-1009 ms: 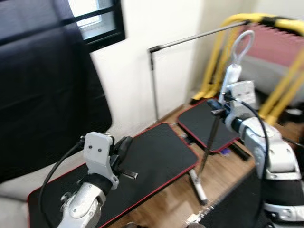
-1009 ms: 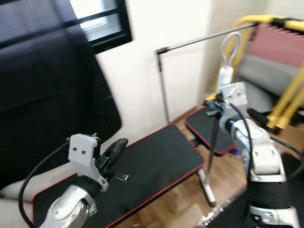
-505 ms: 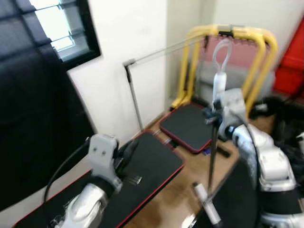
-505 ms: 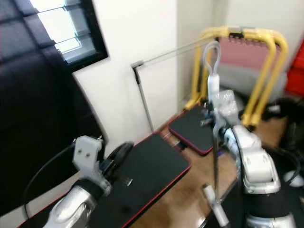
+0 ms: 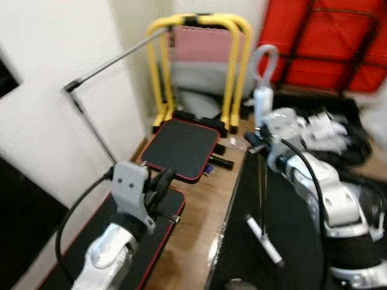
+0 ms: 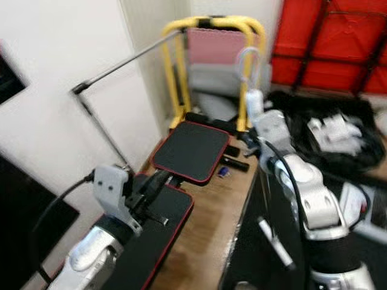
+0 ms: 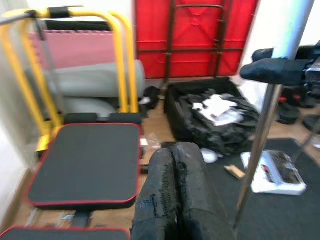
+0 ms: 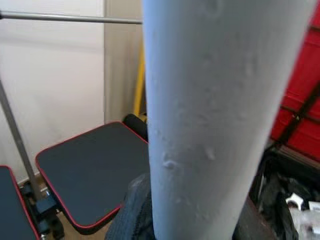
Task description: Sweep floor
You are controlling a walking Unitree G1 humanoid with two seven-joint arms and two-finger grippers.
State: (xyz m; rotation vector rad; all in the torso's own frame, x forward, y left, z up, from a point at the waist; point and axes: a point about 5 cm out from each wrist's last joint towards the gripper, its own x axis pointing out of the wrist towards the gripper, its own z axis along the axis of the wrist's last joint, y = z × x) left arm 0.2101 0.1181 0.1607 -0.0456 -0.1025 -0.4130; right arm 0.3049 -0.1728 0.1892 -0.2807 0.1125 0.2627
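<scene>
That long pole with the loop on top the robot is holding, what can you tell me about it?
The broom stands nearly upright. It has a thin metal pole, a pale grip near the top and a rounded hanging loop above. The right gripper is closed around the grip. Low down, a pale fitting angles off the pole over the dark mat; its sweeping end is too blurred to make out.

We see bare wood floor (image 6: 213, 211) running as a narrow lane between the red-edged black pads (image 6: 190, 151) and a dark mat (image 5: 290, 217). A yellow frame (image 5: 196, 24) and a black bag (image 7: 215, 117) close off the far end, and a slanting grey bar (image 6: 127, 63) runs along the wall at the left.
</scene>
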